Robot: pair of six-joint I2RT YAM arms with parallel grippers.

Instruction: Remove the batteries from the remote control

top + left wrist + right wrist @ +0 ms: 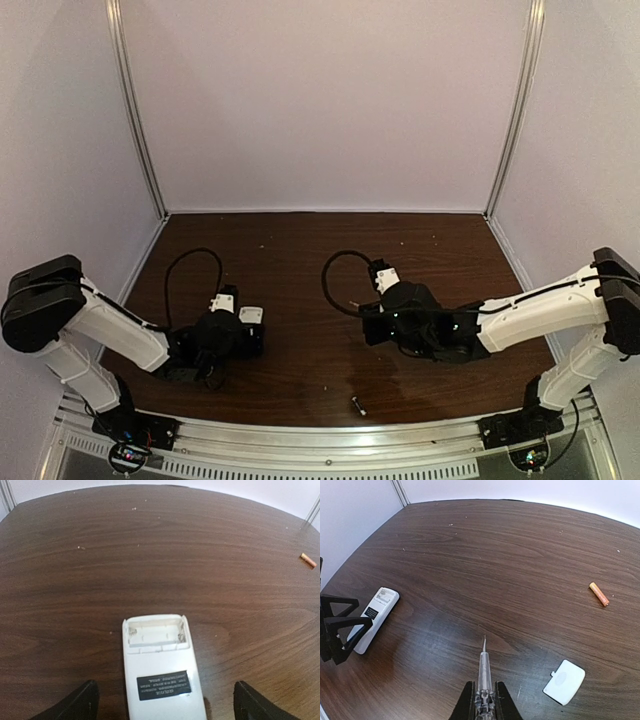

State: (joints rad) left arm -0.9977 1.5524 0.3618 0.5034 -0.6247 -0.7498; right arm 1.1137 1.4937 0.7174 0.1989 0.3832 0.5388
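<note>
The white remote control [162,680] lies back-up between the fingers of my left gripper [165,700], which is open with clear gaps on both sides. Its battery bay [155,632] is uncovered and holds nothing. The orange-red battery [307,560] lies on the table far off to the right; it also shows in the right wrist view [599,594]. The dark battery with a silvery end [358,405] lies near the table's front edge. My right gripper [483,700] is shut on a clear-handled screwdriver [484,667], tip just above the table, away from the remote [374,617].
The small white cover piece [564,681] lies on the table right of the screwdriver. The left gripper's black fingers [337,625] show at the left edge of the right wrist view. White walls with metal corner posts [140,120] enclose the dark wooden table [300,250].
</note>
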